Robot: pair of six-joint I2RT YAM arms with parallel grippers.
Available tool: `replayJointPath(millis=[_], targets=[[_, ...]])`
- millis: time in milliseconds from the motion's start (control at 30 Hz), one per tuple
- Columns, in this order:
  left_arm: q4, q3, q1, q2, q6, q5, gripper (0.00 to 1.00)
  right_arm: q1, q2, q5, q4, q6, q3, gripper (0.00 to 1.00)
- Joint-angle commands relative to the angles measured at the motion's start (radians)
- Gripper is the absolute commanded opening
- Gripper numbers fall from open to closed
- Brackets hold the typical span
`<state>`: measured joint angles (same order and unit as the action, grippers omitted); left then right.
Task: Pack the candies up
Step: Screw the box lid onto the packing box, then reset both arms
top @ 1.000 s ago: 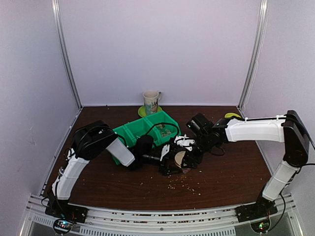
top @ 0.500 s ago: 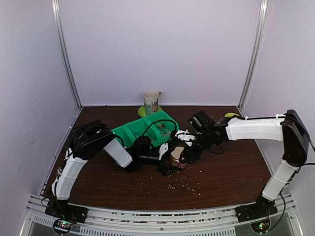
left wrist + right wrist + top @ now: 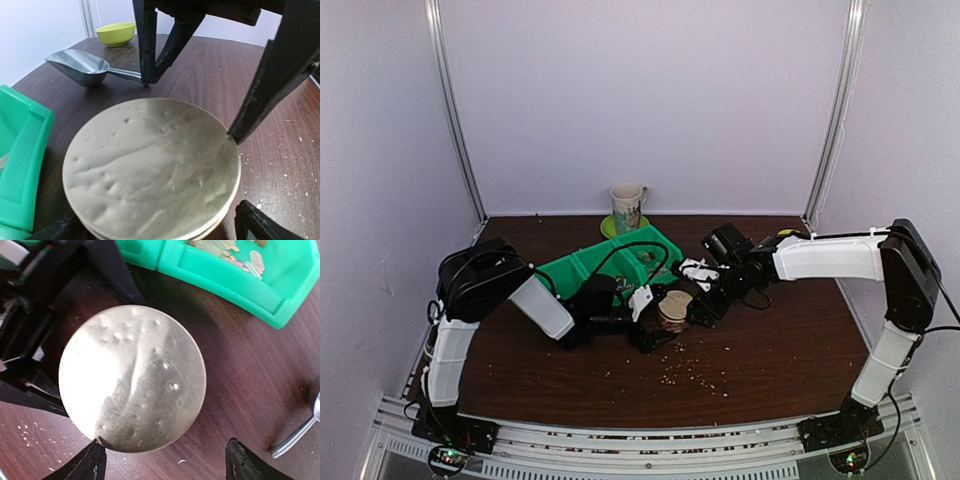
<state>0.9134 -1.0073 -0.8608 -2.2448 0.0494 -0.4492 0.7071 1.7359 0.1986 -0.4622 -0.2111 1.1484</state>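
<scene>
A jar with a round tan lid [image 3: 672,308] stands on the brown table. My left gripper [image 3: 652,322] reaches in from the left and is wide open around the jar under the lid [image 3: 150,165]; its fingertips [image 3: 252,222] flank the jar. My right gripper [image 3: 698,303] hovers open over the lid [image 3: 132,377]: one fingertip [image 3: 92,462] touches the lid's rim, the other stands apart. Tiny loose candies [image 3: 692,376] lie scattered on the table in front of the jar. The jar's contents are hidden.
A green divided bin [image 3: 610,262] with small pieces in it [image 3: 225,275] sits behind the jar. A metal scoop [image 3: 82,65] lies to the jar's right, with a yellow-green bowl [image 3: 116,33] beyond it. A mug [image 3: 627,207] stands at the back.
The jar was tipped on its side and now stands upright, a little to the left. The left arm has drawn back leftward with it. The right gripper has followed over the lid.
</scene>
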Motion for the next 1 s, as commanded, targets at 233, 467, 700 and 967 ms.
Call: replayJointPath(millis=[233,467,700,967], targets=[[-0.094,0.048,-0.012,0.188,-0.029,0.245,0.98,-0.042,-0.105,-0.175,0.030,0.042,-0.052,0.92],[-0.247,0.051,-0.029,0.306,-0.035,0.372,0.98,-0.069,-0.266,-0.290,0.027,0.131,-0.136,0.99],[-0.546,0.005,-0.030,0.471,-0.071,0.607,0.98,-0.091,-0.449,-0.393,0.054,0.265,-0.232,1.00],[-0.887,-0.065,0.000,0.659,-0.183,0.881,0.98,-0.153,-0.675,-0.412,0.111,0.347,-0.357,1.00]])
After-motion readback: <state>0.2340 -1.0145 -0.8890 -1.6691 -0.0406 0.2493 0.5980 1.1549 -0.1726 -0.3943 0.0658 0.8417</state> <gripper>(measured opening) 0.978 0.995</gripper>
